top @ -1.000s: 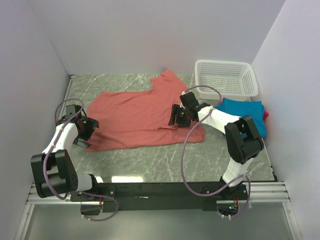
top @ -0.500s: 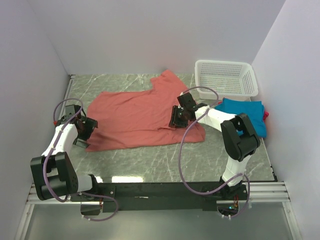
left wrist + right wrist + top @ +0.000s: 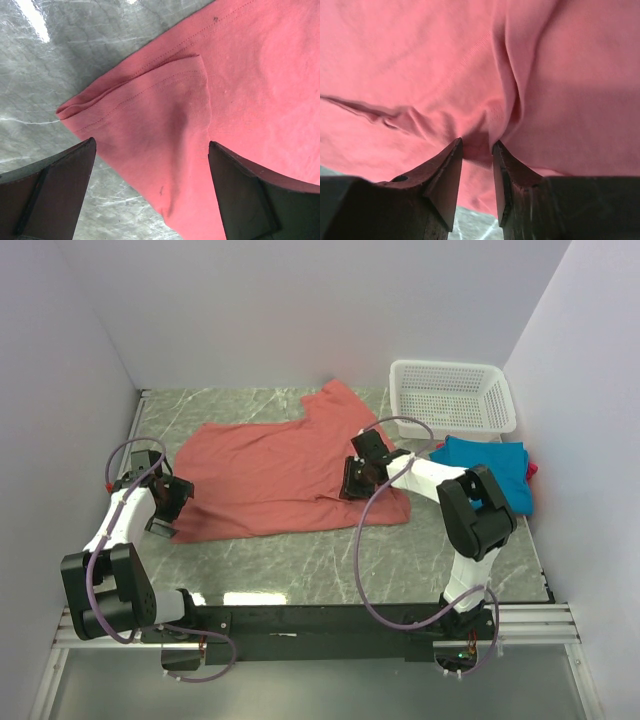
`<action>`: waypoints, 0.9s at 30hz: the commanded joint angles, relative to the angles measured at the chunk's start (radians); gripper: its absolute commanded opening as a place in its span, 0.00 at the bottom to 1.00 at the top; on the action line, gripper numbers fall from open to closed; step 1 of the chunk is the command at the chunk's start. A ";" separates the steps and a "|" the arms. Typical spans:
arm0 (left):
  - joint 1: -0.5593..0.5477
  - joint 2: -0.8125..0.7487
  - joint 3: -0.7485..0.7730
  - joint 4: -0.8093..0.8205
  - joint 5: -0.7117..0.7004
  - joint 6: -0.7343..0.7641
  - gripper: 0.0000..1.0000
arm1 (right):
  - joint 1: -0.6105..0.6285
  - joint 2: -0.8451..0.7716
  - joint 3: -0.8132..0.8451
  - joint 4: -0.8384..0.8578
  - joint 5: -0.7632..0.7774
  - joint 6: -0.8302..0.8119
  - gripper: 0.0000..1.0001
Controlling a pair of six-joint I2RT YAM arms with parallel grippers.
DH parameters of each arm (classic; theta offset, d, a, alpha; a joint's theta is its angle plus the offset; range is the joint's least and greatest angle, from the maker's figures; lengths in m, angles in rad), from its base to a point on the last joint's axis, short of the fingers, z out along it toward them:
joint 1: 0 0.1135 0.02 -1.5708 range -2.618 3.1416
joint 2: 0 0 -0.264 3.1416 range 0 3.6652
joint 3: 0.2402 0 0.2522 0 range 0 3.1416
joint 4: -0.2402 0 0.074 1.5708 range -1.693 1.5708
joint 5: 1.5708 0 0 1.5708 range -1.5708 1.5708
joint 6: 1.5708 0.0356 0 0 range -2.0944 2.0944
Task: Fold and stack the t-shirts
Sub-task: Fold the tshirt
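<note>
– Grey marbled worktop (image 3: 300,555) between white walls is what we see from above. What do we have at the left of the frame?
– Our left claw (image 3: 152,145), spread wide with nothing in it. Its wrist view shows us one finger over bare stone and the other over cloth. They straddle the lower left corner of the salmon-red t-shirt (image 3: 270,470), where the hem is doubled over on itself.
– And that shirt?
– It lies spread across the middle of the worktop, one sleeve pointing to the top of the frame.
– Next to the right?
– Our right claw (image 3: 477,145), at the shirt's right side, part open and still closing around a ridge of the salmon cloth. Wrinkles run into the gap between its fingers.
– Farther right?
– We find the teal-blue t-shirt (image 3: 495,465) by the right wall, with a sliver of magenta t-shirt (image 3: 531,469) at its right edge. The white mesh basket (image 3: 445,364) sits just above them.
</note>
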 commanded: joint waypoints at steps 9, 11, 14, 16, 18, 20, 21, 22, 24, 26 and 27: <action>-0.002 -0.012 0.033 0.005 -0.015 0.010 0.99 | 0.012 -0.122 -0.097 0.010 -0.030 -0.075 0.38; 0.001 -0.014 0.031 0.004 -0.017 0.011 0.99 | 0.017 -0.102 -0.091 0.015 -0.026 -0.075 0.38; 0.000 -0.016 0.034 -0.001 -0.021 0.010 0.99 | 0.023 -0.081 -0.077 0.026 -0.023 -0.069 0.38; 0.001 -0.019 0.034 0.002 -0.018 0.011 0.99 | 0.024 -0.067 -0.065 0.026 -0.011 -0.071 0.37; 0.001 -0.019 0.034 0.002 -0.018 0.010 1.00 | 0.024 -0.056 -0.054 0.026 -0.011 -0.069 0.34; 0.000 -0.017 0.034 -0.001 -0.018 0.011 1.00 | 0.024 -0.041 -0.045 0.026 -0.015 -0.066 0.30; 0.000 -0.019 0.034 -0.001 -0.020 0.013 0.99 | 0.024 -0.039 -0.040 0.027 -0.006 -0.065 0.27; 0.001 -0.019 0.036 -0.001 -0.018 0.013 0.99 | 0.024 -0.038 -0.040 0.026 0.014 -0.060 0.26; 0.000 -0.025 0.033 0.001 -0.018 0.013 0.99 | 0.024 -0.039 -0.039 0.036 0.025 -0.060 0.21; 0.000 -0.025 0.033 0.002 -0.017 0.013 0.99 | 0.024 -0.042 -0.034 0.050 0.037 -0.062 0.10; 0.000 -0.028 0.033 0.007 -0.015 0.013 1.00 | 0.024 -0.039 -0.031 0.052 0.040 -0.066 0.06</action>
